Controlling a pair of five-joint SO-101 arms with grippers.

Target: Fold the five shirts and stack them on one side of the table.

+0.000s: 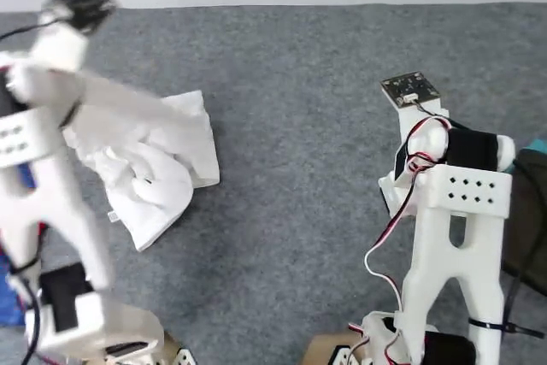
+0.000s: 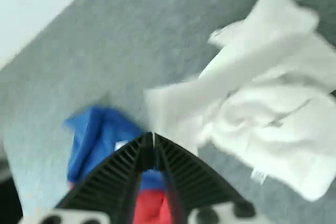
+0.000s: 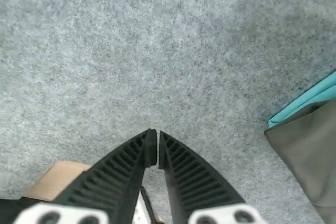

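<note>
Left gripper (image 2: 153, 139): jaws clenched tip to tip, with part of the white shirt pinched between them. It hangs over the edge of the white shirt (image 1: 158, 168), where that edge meets a blue shirt (image 2: 97, 132).

Right gripper (image 3: 157, 148): jaws also clenched, but empty, over bare grey felt mat (image 3: 157, 35). It is well apart from the white shirt.

White shirt: crumpled in a loose heap with uneven overlapping layers, lying partly on the mat, with one part lifted up to the left gripper. A small tag (image 2: 257, 174) shows at one edge. In the high view the left arm (image 1: 51, 168) crosses over the side of the shirt that faces away from the right arm (image 1: 453, 211).

Blue shirt: bunched up just beside the white shirt, on the side away from the right arm. Whether the two touch, I cannot tell.

Red fabric (image 2: 152, 205): next to the blue shirt and partly hidden behind the left jaws. I can't tell whether it is a separate shirt.

Dark grey shirt (image 3: 310, 156): at the mat's edge beyond the right arm, well apart from the white shirt. A teal shirt (image 3: 315, 100) sticks out from under it.

Tan board (image 3: 55, 179): by the right arm's base, well apart from the white shirt.
</note>
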